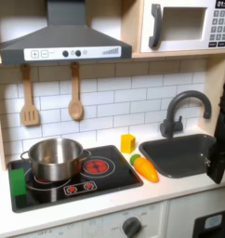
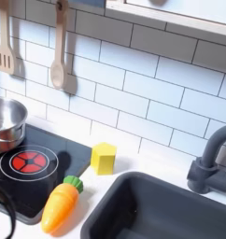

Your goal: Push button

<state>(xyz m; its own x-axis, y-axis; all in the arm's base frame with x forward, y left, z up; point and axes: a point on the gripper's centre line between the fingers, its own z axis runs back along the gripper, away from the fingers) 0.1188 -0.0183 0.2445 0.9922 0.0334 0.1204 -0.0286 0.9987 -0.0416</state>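
Several buttons show in the first exterior view: small ones on the range hood's panel (image 1: pixel 63 53), a keypad on the microwave (image 1: pixel 220 24), and red ones at the stove's front edge (image 1: pixel 80 187). A dark shape that looks like my arm and gripper (image 1: pixel 219 153) stands at the first exterior view's right edge, over the sink's right side. It is cut off by the frame, so its fingers cannot be made out. It touches none of the buttons.
A steel pot (image 1: pixel 54 156) sits on the stove's left burner. A yellow block (image 2: pixel 105 158) and a toy carrot (image 2: pixel 62 205) lie between stove and sink (image 1: pixel 179 149). The faucet (image 1: pixel 179 110) rises behind the sink. Two wooden utensils (image 1: pixel 75 93) hang on the wall.
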